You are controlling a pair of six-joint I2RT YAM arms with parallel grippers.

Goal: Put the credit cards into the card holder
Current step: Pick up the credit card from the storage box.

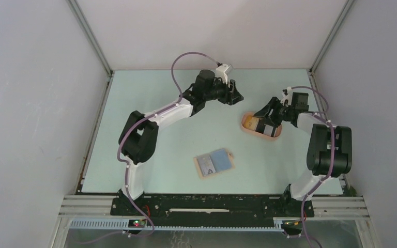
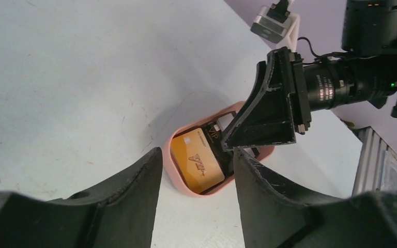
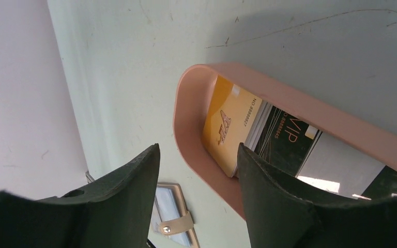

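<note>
The credit cards lie stacked in a peach oval tray (image 1: 244, 124). An orange-yellow card (image 3: 223, 132) is on top at one end, with a dark striped card (image 3: 289, 140) and a white one (image 3: 336, 165) beside it. My right gripper (image 1: 264, 118) hangs open low over the tray. My left gripper (image 1: 236, 95) is open too, up and to the left of the tray, with nothing between its fingers. The tan card holder (image 1: 230, 157) lies opened flat near the middle of the table, with a bluish card face (image 1: 218, 159) showing inside.
Grey walls close in the table on three sides. A metal rail runs along the right edge close behind my right arm (image 1: 328, 150). In the right wrist view the card holder's snap tab (image 3: 178, 223) shows below the tray rim (image 3: 186, 119).
</note>
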